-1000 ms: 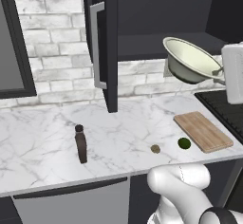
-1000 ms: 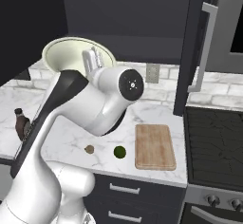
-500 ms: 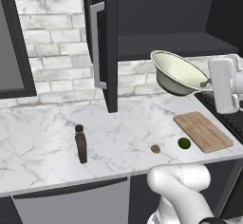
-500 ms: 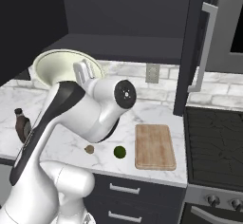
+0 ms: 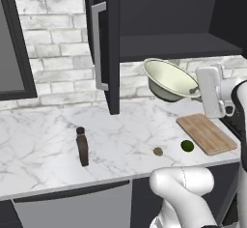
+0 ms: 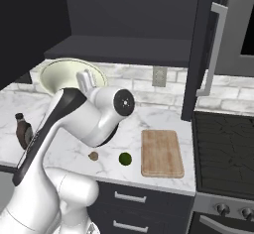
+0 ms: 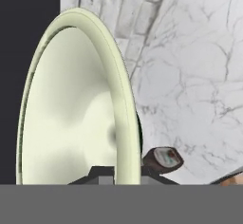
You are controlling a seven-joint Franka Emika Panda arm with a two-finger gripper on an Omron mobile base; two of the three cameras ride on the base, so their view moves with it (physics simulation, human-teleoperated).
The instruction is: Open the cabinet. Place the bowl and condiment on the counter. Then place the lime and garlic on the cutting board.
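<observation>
Left to right: the condiment bottle (image 5: 82, 146) stands on the marble table (image 5: 38, 140); the bowl (image 5: 170, 79) hangs tilted above it, rim pinched in the closed hand (image 5: 195, 91). Likely rigid, smooth, breakable; the rim grip looks slip-prone.

Glossy white arm (image 6: 74, 124) — dark round joints

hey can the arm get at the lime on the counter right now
Probably not yet. The way to the lime looks free, beside the cutting board, but the tool is shut on the bowl, held above the counter.
</observation>
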